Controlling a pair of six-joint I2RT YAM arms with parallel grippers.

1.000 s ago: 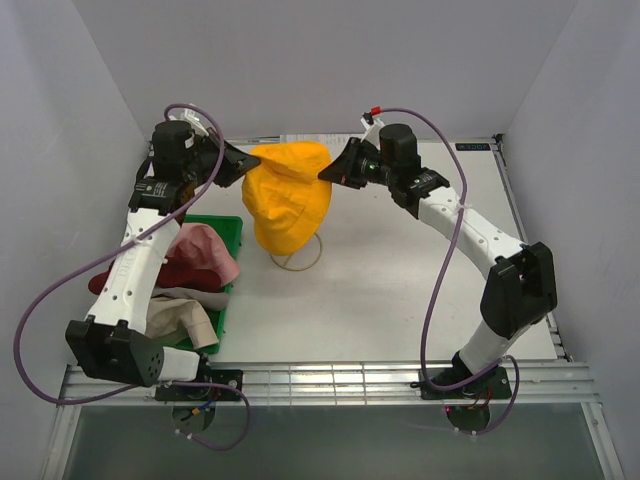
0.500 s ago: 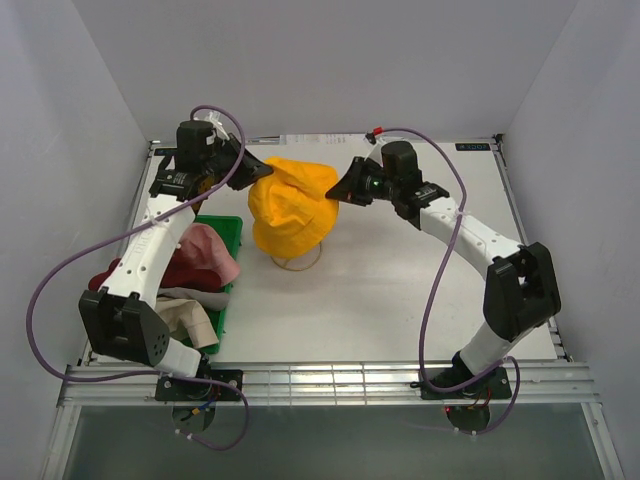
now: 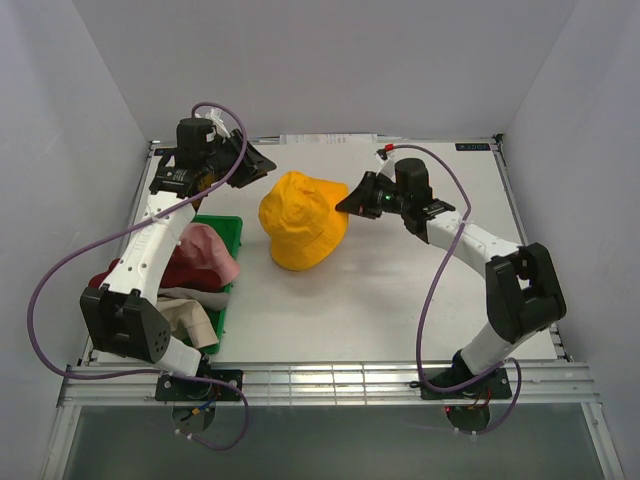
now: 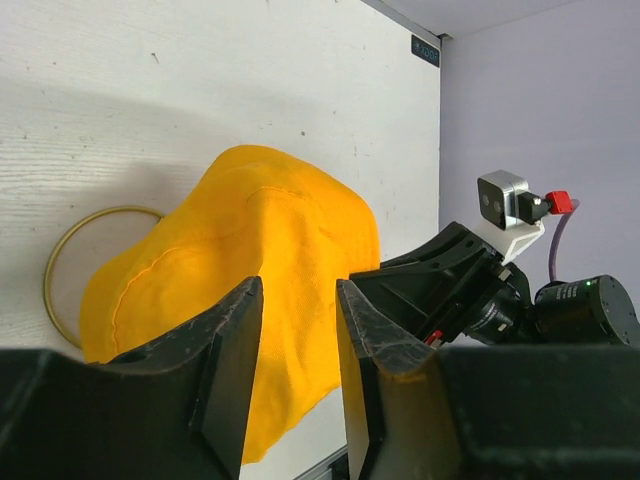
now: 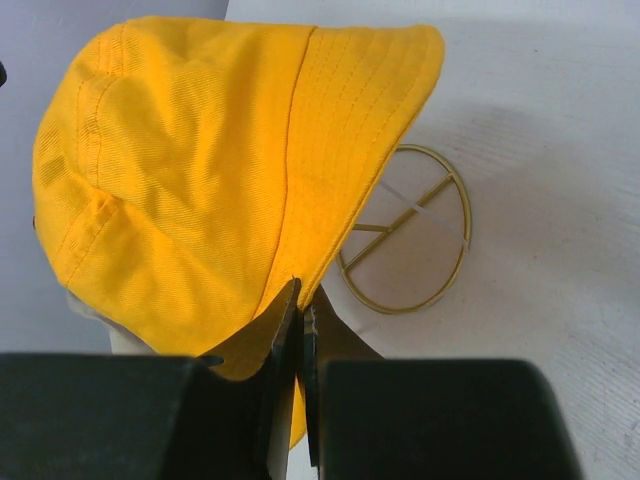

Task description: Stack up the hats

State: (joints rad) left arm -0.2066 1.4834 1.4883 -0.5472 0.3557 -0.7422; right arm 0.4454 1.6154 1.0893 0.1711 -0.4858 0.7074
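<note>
The yellow-orange hat (image 3: pixel 303 222) is draped over the gold wire frame in the middle of the table. Only the frame's base ring (image 5: pixel 420 240) (image 4: pixel 60 262) shows. My right gripper (image 3: pixel 347 204) (image 5: pixel 304 292) is shut on the hat's brim (image 5: pixel 360 110) at its right side. My left gripper (image 3: pixel 266 163) (image 4: pixel 298 292) hangs open just behind and left of the yellow hat (image 4: pixel 250 230), nothing between its fingers. A pink hat (image 3: pixel 207 246), a dark red hat (image 3: pixel 180 272) and a beige hat (image 3: pixel 180 318) lie piled at the green tray.
The green tray (image 3: pixel 228 228) stands at the left, under my left arm. White walls close in the table at the back and both sides. A metal rail runs along the near edge (image 3: pixel 330 380).
The yellow hat has come down over the wire frame. My left gripper opened, let go of it and sank a little. My right gripper sank with the brim, still shut on it.
</note>
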